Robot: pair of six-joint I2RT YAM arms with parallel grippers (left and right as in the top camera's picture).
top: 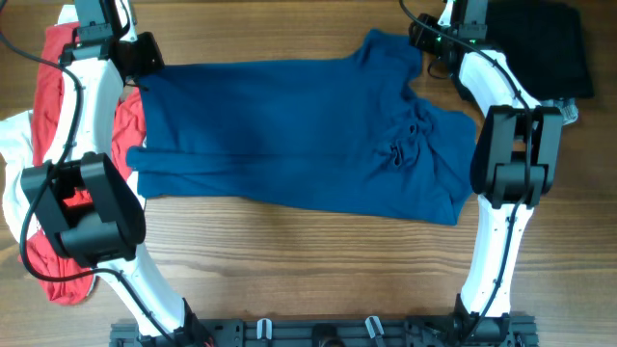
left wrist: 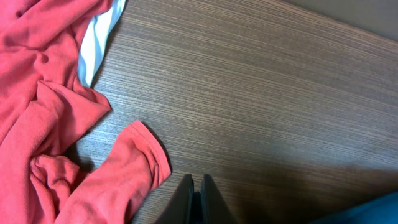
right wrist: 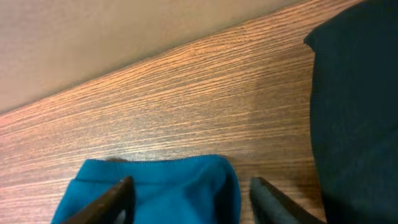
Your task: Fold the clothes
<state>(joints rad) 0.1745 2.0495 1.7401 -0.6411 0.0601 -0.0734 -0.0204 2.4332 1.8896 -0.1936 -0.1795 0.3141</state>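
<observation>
A large dark-blue T-shirt (top: 289,125) lies spread flat across the middle of the table, with a bunched fold near its right side. My right gripper (top: 425,45) is at the shirt's far right corner. In the right wrist view it (right wrist: 189,202) stands open, its two fingers apart on either side of a folded blue edge of the shirt (right wrist: 155,177). My left gripper (top: 145,56) holds the shirt's far left corner. In the left wrist view it (left wrist: 194,198) is shut on that corner, above bare wood, and a sliver of the blue shirt (left wrist: 376,213) shows at the lower right.
A red garment (top: 50,101) and a white one (top: 12,145) are heaped at the left; the red garment (left wrist: 43,93) and the white one (left wrist: 99,37) also lie left of the left fingers. A black garment (top: 545,48) lies folded at the back right, close beside the right gripper (right wrist: 360,112).
</observation>
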